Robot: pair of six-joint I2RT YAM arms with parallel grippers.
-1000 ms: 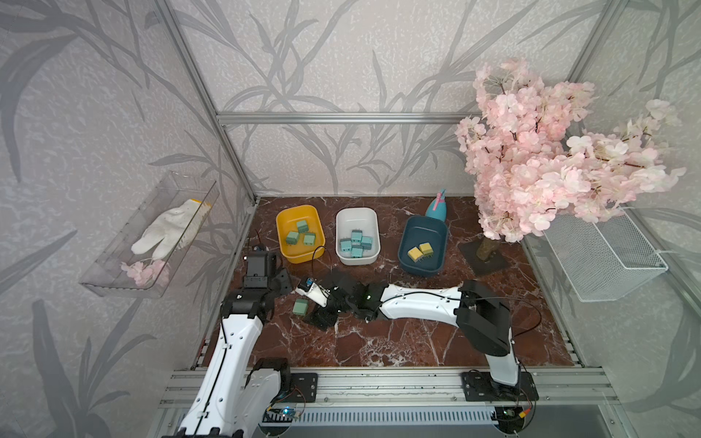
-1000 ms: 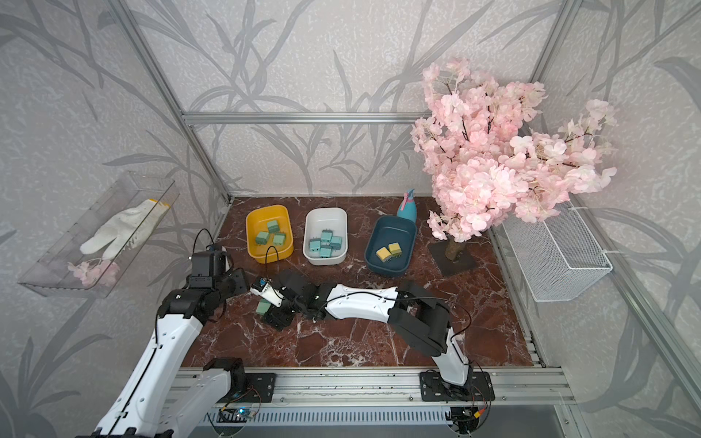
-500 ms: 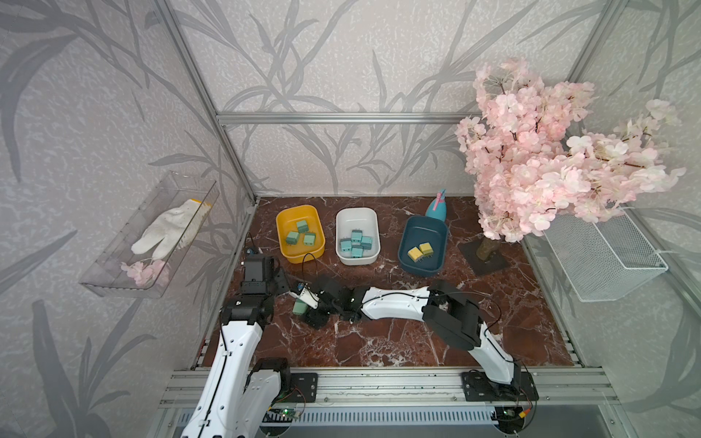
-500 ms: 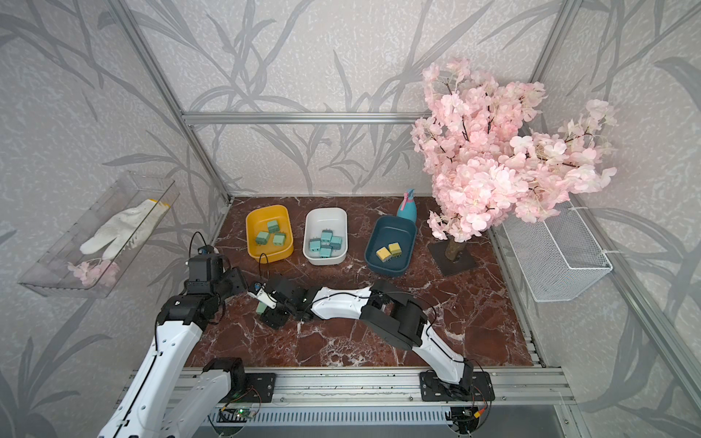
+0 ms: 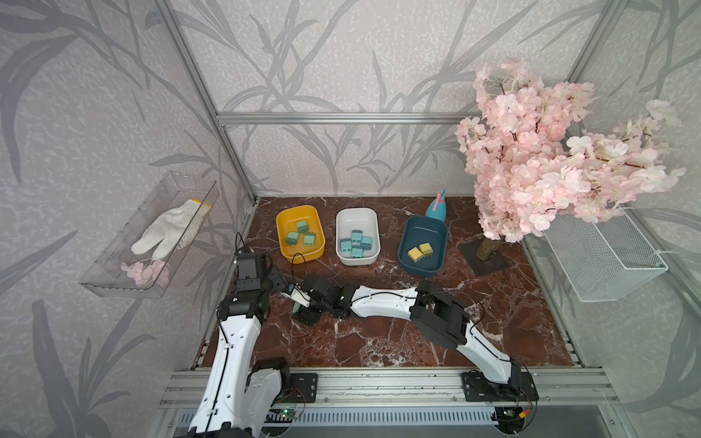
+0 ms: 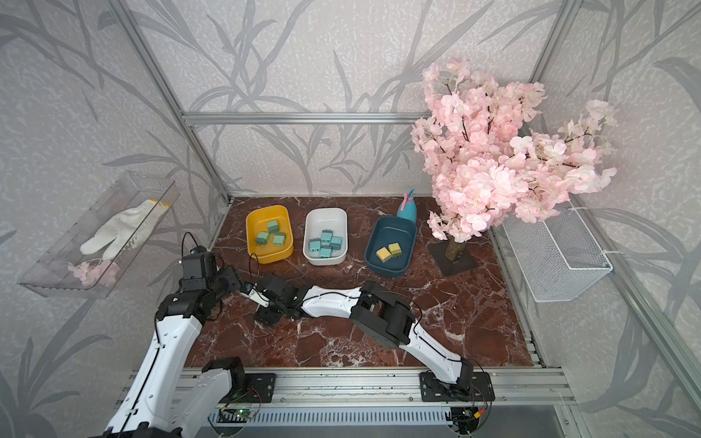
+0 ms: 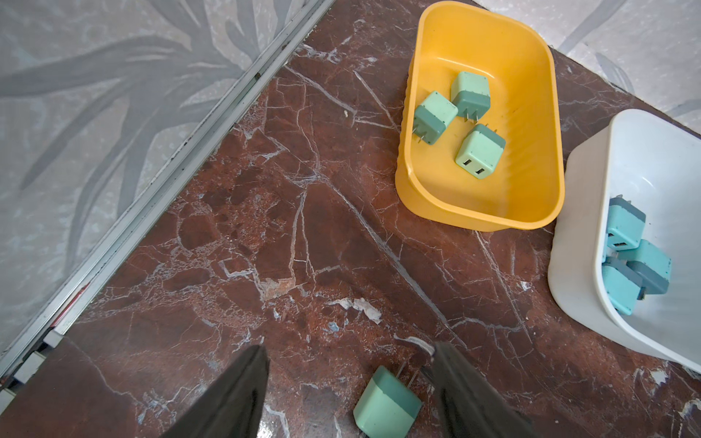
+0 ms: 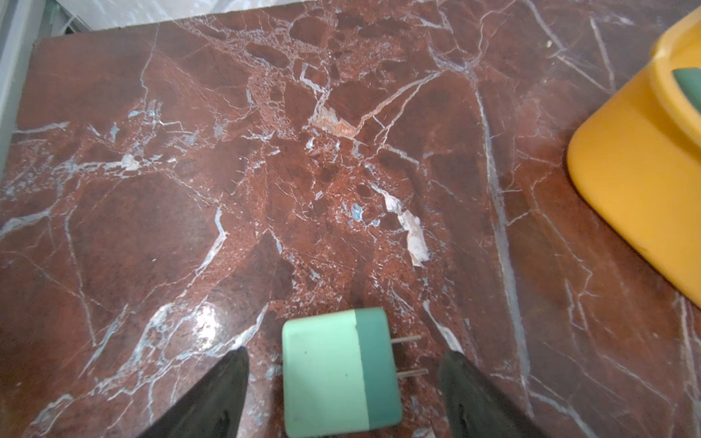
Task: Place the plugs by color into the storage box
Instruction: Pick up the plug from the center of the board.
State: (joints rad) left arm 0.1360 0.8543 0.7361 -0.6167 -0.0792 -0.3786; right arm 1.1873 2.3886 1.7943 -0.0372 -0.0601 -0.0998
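One sage green plug (image 7: 387,404) lies on its side on the marble, prongs up-table, between the fingers of my right gripper. My left gripper (image 7: 348,349) is open well above the table, touching nothing. My right gripper (image 8: 345,352) is open too, with the same plug (image 8: 341,373) loose between its fingers. In a top view the two grippers (image 5: 301,303) meet at the front left and hide this plug. The yellow box (image 5: 303,255) holds three green plugs (image 5: 302,226). In the white box (image 5: 356,218) lie several blue plugs (image 5: 356,242). The dark blue box (image 5: 423,231) holds two yellow plugs (image 5: 414,253).
A pink blossom tree (image 5: 531,170) on a dark base stands at the back right, a teal spray bottle (image 5: 438,210) behind the blue box. A wire basket (image 5: 603,258) hangs on the right wall, a clear shelf with a glove (image 5: 167,231) on the left. An aluminium rail (image 7: 151,197) borders the table.
The right arm has stretched further left and its gripper now covers the green plug. The left jaws have widened. The plug has stayed where it lay.
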